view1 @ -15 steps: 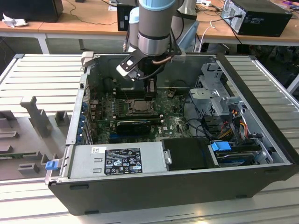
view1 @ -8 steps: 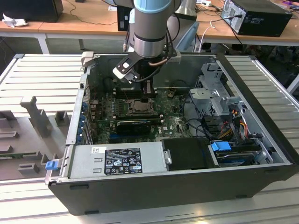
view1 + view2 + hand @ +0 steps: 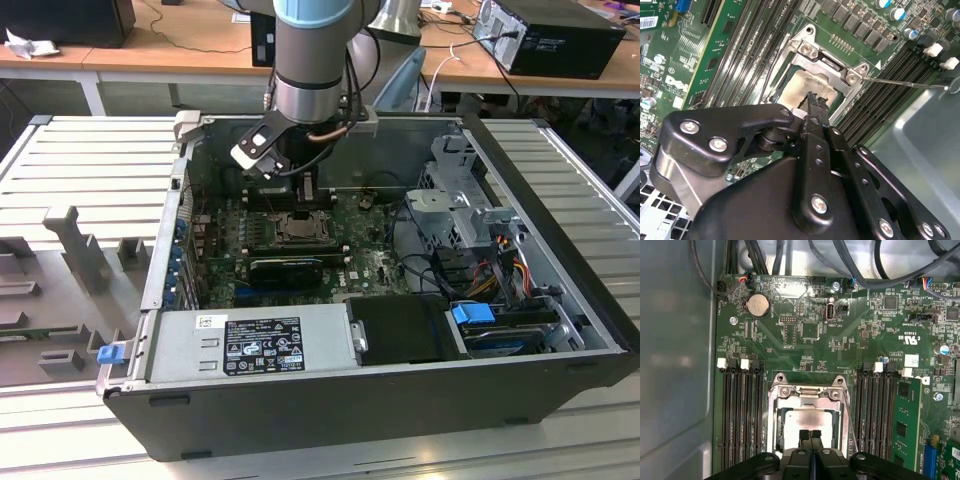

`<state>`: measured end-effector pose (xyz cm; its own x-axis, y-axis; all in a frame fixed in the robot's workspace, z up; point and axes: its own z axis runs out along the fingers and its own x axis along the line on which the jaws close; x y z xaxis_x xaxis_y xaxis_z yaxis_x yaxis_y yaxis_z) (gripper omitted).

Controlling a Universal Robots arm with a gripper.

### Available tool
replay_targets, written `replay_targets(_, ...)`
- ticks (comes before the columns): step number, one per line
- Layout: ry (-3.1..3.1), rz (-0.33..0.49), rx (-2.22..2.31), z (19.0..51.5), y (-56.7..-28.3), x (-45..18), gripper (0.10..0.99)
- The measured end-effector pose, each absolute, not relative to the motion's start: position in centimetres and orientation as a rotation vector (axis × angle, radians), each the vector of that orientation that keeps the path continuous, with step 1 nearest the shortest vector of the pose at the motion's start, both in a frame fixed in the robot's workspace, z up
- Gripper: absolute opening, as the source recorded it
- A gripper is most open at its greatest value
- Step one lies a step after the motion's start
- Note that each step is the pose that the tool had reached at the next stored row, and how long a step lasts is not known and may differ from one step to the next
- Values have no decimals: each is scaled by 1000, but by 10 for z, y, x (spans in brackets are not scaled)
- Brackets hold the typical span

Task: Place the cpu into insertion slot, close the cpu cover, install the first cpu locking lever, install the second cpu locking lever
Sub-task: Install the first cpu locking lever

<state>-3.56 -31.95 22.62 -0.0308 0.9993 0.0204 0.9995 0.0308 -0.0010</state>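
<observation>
Hand (image 3: 810, 434) closed, tips together, nothing held, just above cpu (image 3: 807, 419) in insertion slot (image 3: 298, 228), ctr of frame; cpu cover (image 3: 790, 392) down. Open PC case (image 3: 560, 340) on ribbed grey desk (image 3: 80, 160); wooden desks (image 3: 190, 35) along top edge.

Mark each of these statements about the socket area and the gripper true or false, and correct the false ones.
1. The cpu lies inside the cut-out of the cpu cover. True.
2. The cpu cover stands tilted up, open. False: it lies flat around the cpu.
3. The gripper has its fingertips together over the cpu. True.
4. The gripper carries the cpu. False: the cpu rests in the socket, with nothing between the fingertips.
5. A round coin cell sits on the motherboard. True.
</observation>
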Motion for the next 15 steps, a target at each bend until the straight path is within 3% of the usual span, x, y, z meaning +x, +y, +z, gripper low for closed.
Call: replay_targets(15,-2246,-19,-2177,246,-320,-36,106)
